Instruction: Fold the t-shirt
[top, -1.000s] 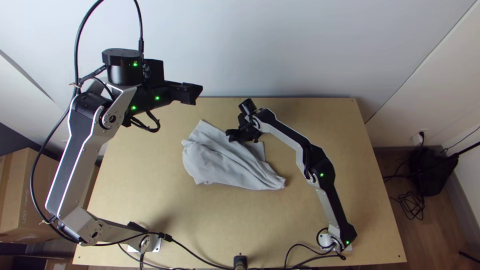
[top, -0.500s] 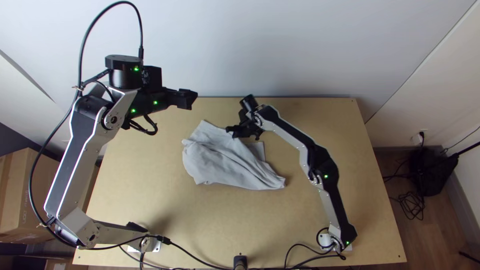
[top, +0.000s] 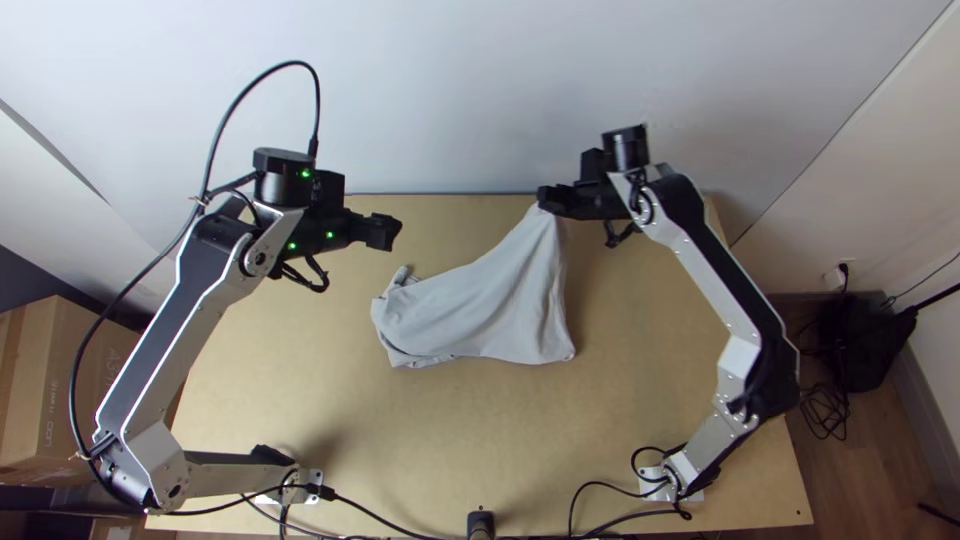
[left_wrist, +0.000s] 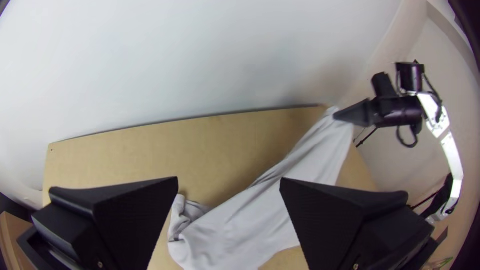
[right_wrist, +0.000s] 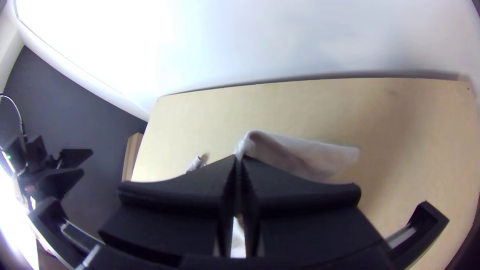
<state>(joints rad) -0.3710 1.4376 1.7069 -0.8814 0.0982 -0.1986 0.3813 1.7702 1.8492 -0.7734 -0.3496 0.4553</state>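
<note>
The pale grey t-shirt (top: 480, 310) stretches from a bunched left part on the table up to my right gripper (top: 548, 202), which holds one end raised near the back edge. In the right wrist view, that gripper (right_wrist: 239, 162) is shut on the cloth, and part of the t-shirt (right_wrist: 305, 152) hangs beyond its fingers. My left gripper (top: 392, 232) is above the table, behind the shirt's left end and apart from it. In the left wrist view, the left gripper (left_wrist: 229, 182) stands open, with the t-shirt (left_wrist: 250, 220) lower down beyond its wide-spread fingers.
The wooden table (top: 420, 440) has bare surface in front of the shirt and to both sides. A wall (top: 480, 90) rises behind its back edge. Cables (top: 400, 520) lie along the near edge, and cardboard boxes (top: 60, 390) stand off to the left.
My right gripper has moved right and up, pulling the t-shirt's back part with it, so the cloth now stretches taut. The left arm has moved down.
</note>
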